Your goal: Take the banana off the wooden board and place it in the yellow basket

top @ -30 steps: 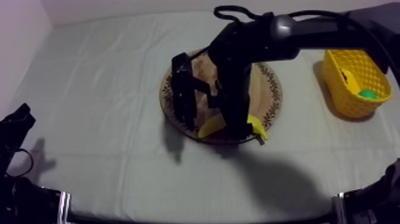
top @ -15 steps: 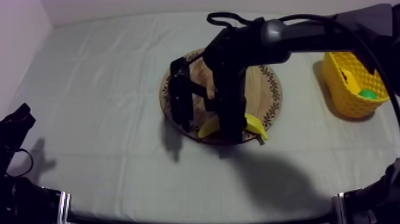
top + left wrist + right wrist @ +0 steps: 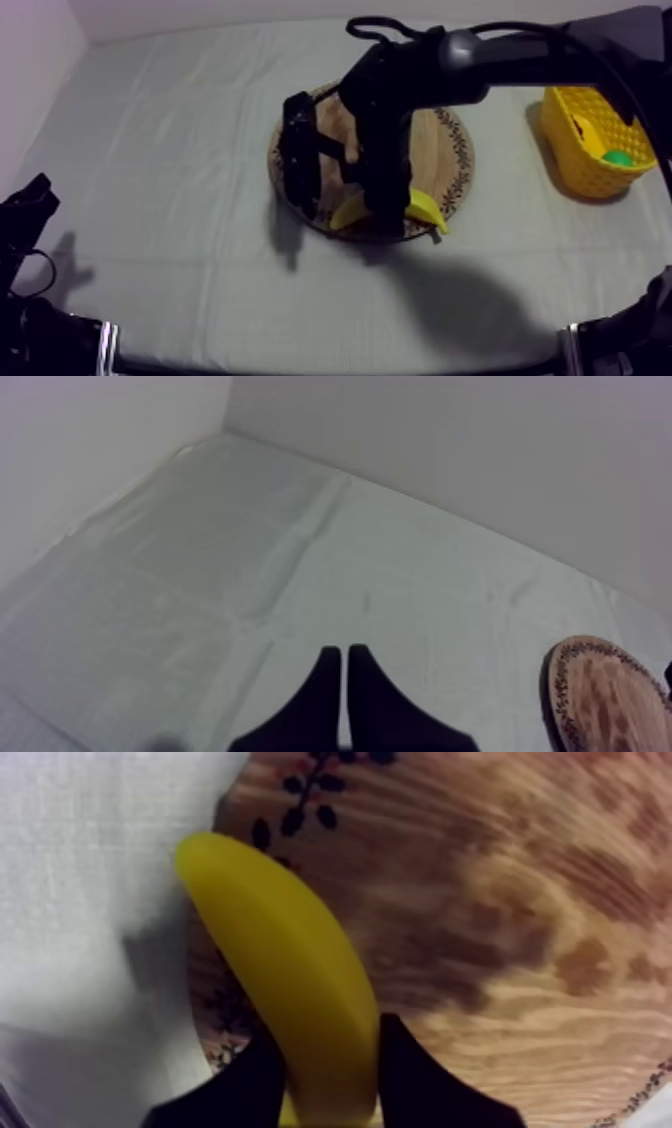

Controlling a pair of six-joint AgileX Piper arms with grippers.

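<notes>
Banana (image 3: 290, 982): yellow and curved; clamped at its middle between the two black fingers of the right gripper (image 3: 330, 1052); from above its two ends (image 3: 428, 210) stick out left and right of the gripper at the near edge of the board; whether it touches the wood or is just clear of it I cannot tell
Right gripper (image 3: 390, 212): closed round the banana, one finger (image 3: 412, 1067) pressed to each flank; pointing down over the near rim of the board
Right arm (image 3: 500, 60): reaches in from the far right, across the board
Round wooden board (image 3: 452, 150): mid-table; grained wood (image 3: 520, 902) with a dark leaf pattern along the rim; one banana end pokes past that rim over the cloth
Yellow basket (image 3: 580, 130): at the far right of the table, well apart from the board; something small and green (image 3: 617, 157) lies inside
Left gripper (image 3: 343, 676): fingers lying together as a narrow wedge, holding nothing; low at the near left (image 3: 25, 210), over bare cloth, well apart from the board (image 3: 600, 696)
Grey-white cloth (image 3: 170, 130): creased; covers the table
</notes>
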